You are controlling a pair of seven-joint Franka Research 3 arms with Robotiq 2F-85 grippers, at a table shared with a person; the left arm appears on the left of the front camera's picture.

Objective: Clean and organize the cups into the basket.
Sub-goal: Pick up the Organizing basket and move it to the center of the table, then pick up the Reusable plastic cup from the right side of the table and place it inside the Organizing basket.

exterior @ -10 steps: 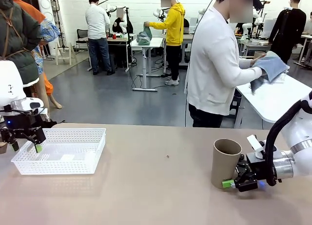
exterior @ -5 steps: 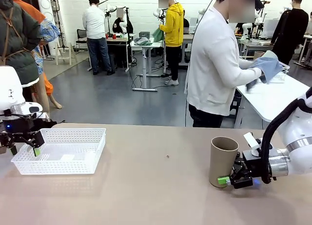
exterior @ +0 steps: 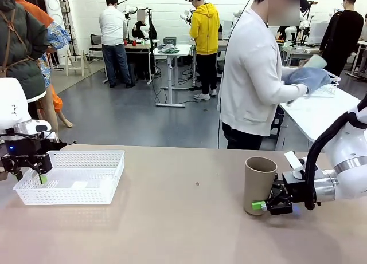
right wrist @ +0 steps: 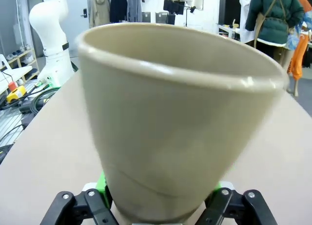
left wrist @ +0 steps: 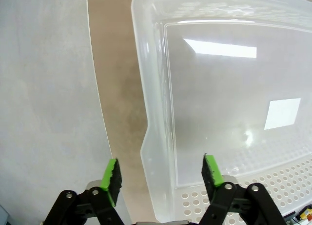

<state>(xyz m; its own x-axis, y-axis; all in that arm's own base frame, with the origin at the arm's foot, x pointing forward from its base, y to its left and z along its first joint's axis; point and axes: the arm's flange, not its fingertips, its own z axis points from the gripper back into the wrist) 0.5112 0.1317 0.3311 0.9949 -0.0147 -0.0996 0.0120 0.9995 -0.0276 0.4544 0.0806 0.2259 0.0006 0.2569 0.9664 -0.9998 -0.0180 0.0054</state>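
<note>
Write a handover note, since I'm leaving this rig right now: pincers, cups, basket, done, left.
Right pincer: shut on the tan cup near its base; the cup is upright, right of the table's middle.
Left pincer: open, astride the left end wall of the basket.
Basket: no cup in it.
Done: one cup grasped.
Left: carry it into the basket.

Both arms have glossy white rounded shells. The right arm (exterior: 351, 156), lower right, carries a silver wrist ring and looping black cable. The left gripper (exterior: 30, 177) and right gripper (exterior: 262, 203) are black, green-padded.
</note>
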